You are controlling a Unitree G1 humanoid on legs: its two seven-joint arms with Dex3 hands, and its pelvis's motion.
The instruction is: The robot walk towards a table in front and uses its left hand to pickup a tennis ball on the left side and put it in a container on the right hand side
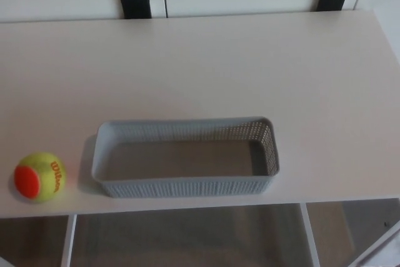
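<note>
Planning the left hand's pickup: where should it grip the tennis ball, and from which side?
Grip the tennis ball across its widest middle, coming down from above. It is round, sits free on the table near the front edge, and stands apart from the gray basket to its right, so there is likely room on both sides.

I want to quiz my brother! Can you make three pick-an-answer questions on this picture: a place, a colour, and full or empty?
1. Where is the tennis ball, compared with the grey basket? A. Inside it B. On its left C. Behind it
2. What colours are on the ball? A. Blue and white B. All red C. Yellow and orange
3. The basket is: A. Empty B. Full of balls C. Upside down
Answers: 1 B, it lies on the table apart from it. 2 C, orange patch on yellow. 3 A, its bare bottom shows.
</note>
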